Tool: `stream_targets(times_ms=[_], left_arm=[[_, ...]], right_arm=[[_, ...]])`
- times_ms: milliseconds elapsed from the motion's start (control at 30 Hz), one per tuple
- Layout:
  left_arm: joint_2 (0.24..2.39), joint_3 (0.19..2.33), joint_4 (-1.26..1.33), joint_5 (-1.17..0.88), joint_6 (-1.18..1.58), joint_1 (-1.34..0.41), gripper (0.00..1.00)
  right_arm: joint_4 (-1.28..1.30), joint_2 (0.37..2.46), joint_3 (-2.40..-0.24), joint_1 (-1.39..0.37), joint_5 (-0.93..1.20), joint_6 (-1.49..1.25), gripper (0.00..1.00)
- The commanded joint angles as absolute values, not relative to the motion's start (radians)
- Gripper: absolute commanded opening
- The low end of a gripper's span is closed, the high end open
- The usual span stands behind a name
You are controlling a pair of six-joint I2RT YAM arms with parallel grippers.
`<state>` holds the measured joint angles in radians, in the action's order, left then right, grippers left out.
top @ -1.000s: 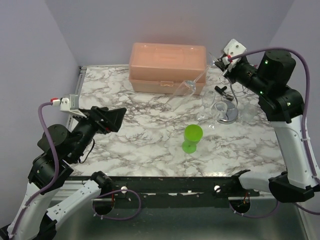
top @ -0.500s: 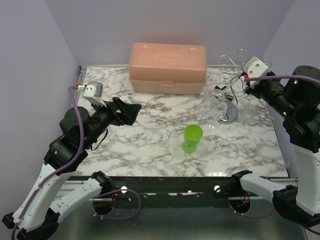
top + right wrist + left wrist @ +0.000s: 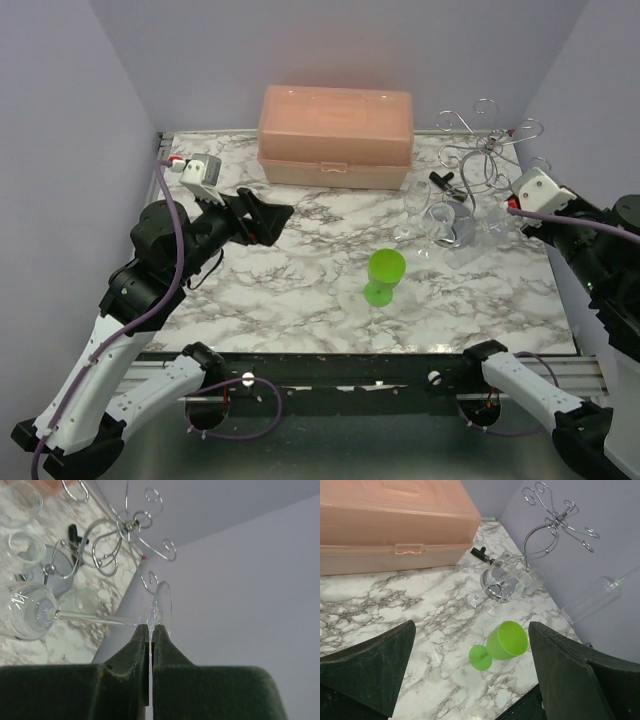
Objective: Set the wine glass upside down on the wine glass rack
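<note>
The wine glass rack [image 3: 487, 152] is a silver wire stand with curled arms and a round shiny base, at the far right of the table. It also shows in the left wrist view [image 3: 555, 521] and the right wrist view [image 3: 125, 530]. My right gripper [image 3: 150, 629] is shut on the foot of a clear wine glass [image 3: 30, 612]. The glass lies sideways in the air, to the near right of the rack and apart from it. It also shows in the left wrist view [image 3: 592, 602]. My left gripper [image 3: 275, 222] is open and empty above the table's left side.
A green goblet [image 3: 384, 274] stands upright mid-table. Several clear glasses [image 3: 430, 218] stand round the rack's base. A peach plastic box [image 3: 335, 135] stands at the back. A small black object [image 3: 443, 180] lies by the rack. Walls close in on both sides.
My right arm has drawn back to the right and nearer, carrying the clear glass away from the rack's arms. My left arm has swung toward the middle.
</note>
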<state>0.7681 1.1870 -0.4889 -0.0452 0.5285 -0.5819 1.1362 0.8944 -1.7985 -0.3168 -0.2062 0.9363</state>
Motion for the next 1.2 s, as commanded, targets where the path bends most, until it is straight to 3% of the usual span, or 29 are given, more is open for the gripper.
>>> stream_targets(times_ms=[0,200,367,567,767,967,1167], left_arm=[[0.786,1.218,-0.449,-0.134,0.505,-0.569,0.99],[0.774,1.214,-0.448,-0.158,0.496,-0.560,0.99],[0.757,1.202,-0.445,-0.166,0.487,-0.555,0.99],[0.748,1.195,-0.451,-0.172,0.473,-0.545,0.98],[0.739,1.195,-0.453,-0.168,0.469,-0.536,0.98],[0.717,1.185,-0.451,-0.136,0.480,-0.532,0.98],[0.701,1.181,-0.442,-0.107,0.490,-0.529,0.98]], right_arm=[[1.116,0.876,-1.695,-0.349,-0.411,0.991,0.00],[1.106,0.896,-1.687,-0.414,-0.523,1.005,0.00],[1.131,0.923,-1.714,-0.418,-0.474,1.001,0.00],[1.256,1.049,-1.915,-0.418,-0.174,0.931,0.00],[1.224,1.241,-2.121,-0.419,0.062,0.864,0.00],[0.865,1.412,-2.123,-0.419,-0.082,0.787,0.00],[0.755,1.671,-2.389,-0.418,-0.161,0.773,0.00]])
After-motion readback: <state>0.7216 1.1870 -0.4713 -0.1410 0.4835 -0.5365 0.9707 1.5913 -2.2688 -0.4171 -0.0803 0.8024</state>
